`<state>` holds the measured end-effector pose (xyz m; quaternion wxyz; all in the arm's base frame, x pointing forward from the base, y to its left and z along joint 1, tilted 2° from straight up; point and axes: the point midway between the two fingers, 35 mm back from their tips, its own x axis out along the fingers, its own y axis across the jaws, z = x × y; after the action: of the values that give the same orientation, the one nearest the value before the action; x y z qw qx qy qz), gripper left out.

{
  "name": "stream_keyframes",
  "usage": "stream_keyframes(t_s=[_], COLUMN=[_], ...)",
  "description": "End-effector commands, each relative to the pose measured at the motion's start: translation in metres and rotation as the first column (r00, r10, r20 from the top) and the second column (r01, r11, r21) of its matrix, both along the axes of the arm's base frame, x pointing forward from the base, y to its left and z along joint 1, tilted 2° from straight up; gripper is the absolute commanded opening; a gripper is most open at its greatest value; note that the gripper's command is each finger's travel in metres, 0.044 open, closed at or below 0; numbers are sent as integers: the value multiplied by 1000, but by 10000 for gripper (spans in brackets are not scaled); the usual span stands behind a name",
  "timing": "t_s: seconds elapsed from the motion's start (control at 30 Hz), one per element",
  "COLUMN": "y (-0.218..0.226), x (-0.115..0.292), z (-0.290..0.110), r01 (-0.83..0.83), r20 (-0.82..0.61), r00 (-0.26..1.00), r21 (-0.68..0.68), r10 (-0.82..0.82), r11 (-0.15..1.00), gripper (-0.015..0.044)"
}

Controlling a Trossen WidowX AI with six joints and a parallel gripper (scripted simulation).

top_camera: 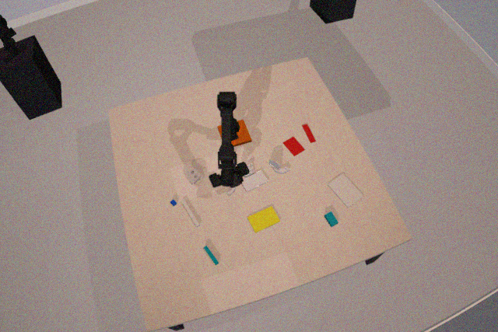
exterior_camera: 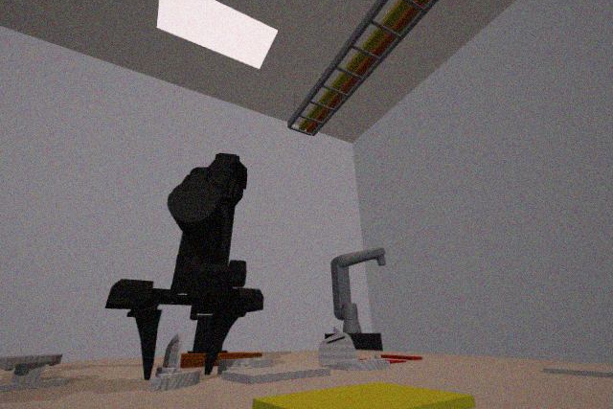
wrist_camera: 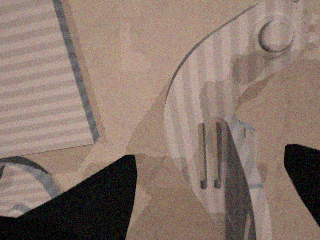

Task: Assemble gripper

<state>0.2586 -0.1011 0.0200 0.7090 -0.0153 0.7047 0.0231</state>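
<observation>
Fingers apart around a jaw beside the pale slab

Beside the pale slab (top_camera: 255, 180) (exterior_camera: 274, 375) (wrist_camera: 40, 80), the gripper (top_camera: 229, 183) (exterior_camera: 177, 375) (wrist_camera: 208, 159) has its fingers apart, one on each side of a striped jaw (top_camera: 231, 191) (exterior_camera: 173, 380) (wrist_camera: 192, 105) lying on the table (top_camera: 169, 276). The second jaw (top_camera: 279, 166) (exterior_camera: 338, 352) is on the slab's other side, near it. Just beside the slab sits what looks like the gripper base (top_camera: 250, 168) (exterior_camera: 252, 363) (wrist_camera: 22, 187), partly hidden by a finger in the wrist view; neither jaw is on it. The yellow block (top_camera: 263, 218) (exterior_camera: 363, 395) is near the slab, while the orange block (top_camera: 242, 133) (exterior_camera: 192, 359) lies farther from it, under the arm
</observation>
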Motion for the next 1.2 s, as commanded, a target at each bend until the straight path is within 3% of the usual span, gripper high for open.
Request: stream_keyframes(t_s=[0.0, 0.1, 0.2, 0.67, 1.17], y=[0, 0, 0, 0, -2], x=[0, 0, 0, 0, 3], z=[0, 0, 0, 2, 48], r01=[0, 0, 0, 0, 0], r20=[0, 0, 0, 0, 2], r00=[1000, 1000, 1000, 1000, 1000], r21=[0, 0, 0, 0, 1], r10=[0, 0, 0, 0, 0], r11=[1000, 1000, 1000, 1000, 1000], gripper=[230, 151, 134, 134, 134])
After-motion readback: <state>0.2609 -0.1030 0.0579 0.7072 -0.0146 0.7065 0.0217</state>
